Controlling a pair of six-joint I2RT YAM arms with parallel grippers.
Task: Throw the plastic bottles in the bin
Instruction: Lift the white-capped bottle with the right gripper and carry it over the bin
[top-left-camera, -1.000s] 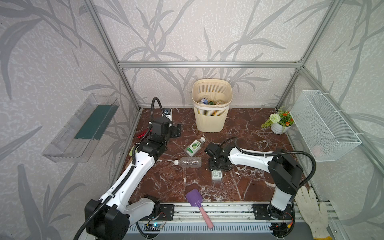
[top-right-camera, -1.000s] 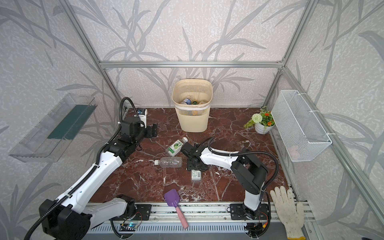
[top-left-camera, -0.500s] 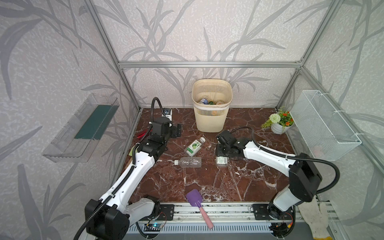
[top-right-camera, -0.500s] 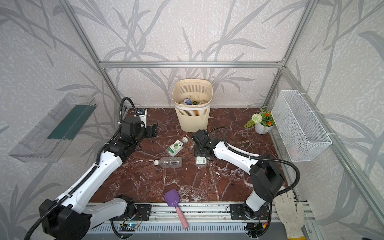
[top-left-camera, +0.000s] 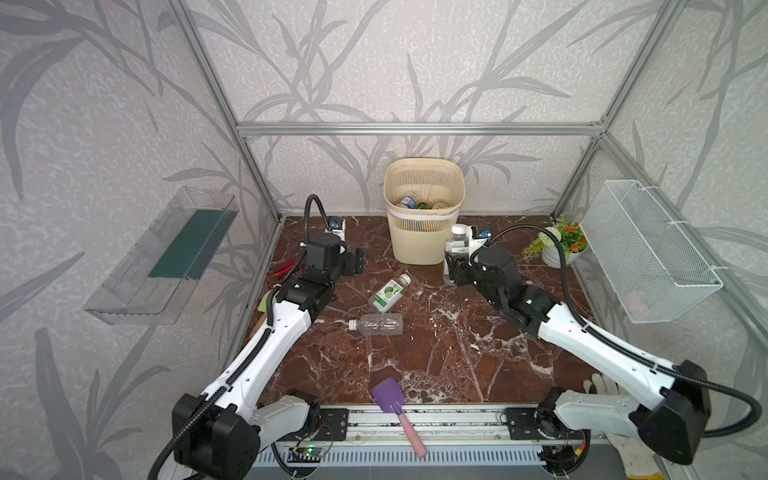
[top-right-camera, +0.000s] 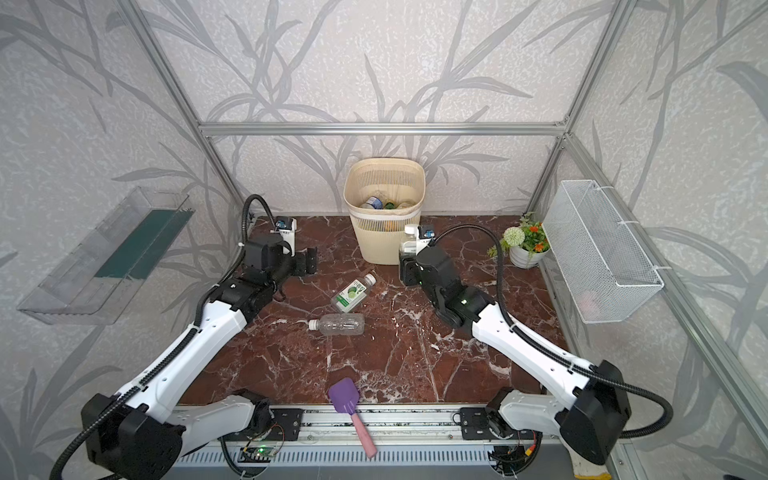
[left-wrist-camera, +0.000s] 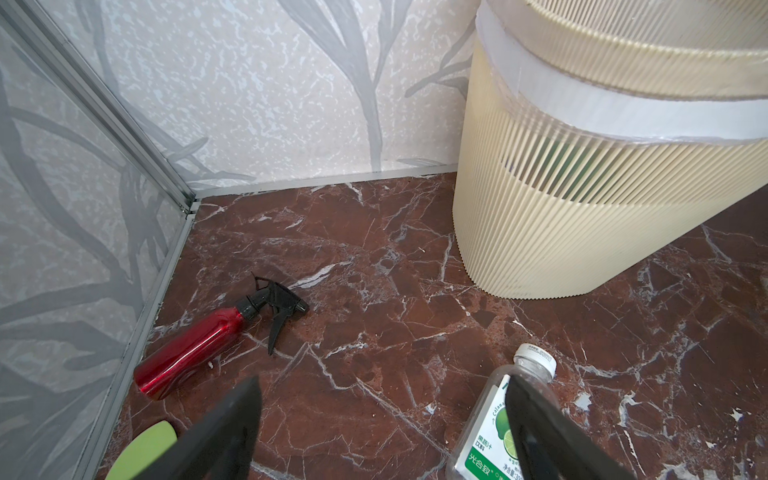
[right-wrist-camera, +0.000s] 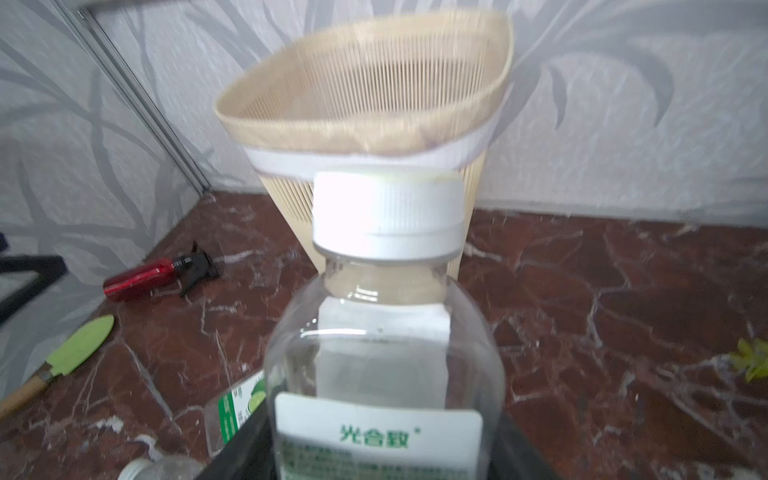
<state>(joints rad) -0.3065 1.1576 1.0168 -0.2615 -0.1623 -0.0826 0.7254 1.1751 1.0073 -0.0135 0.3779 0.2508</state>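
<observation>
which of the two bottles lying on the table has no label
The bare clear bottle, the one farther from the bin. The other bottle, nearer the bin, carries a green lime label.

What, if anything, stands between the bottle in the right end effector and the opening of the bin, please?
No separate object does. The right end effector holds the white-capped bottle upright beside the bin, close to its slatted wall; only that wall and rim lie between the bottle and the opening.

bin: upright, bottles inside | white-capped bottle: upright beside bin | green-label bottle, clear bottle: lying flat
</observation>
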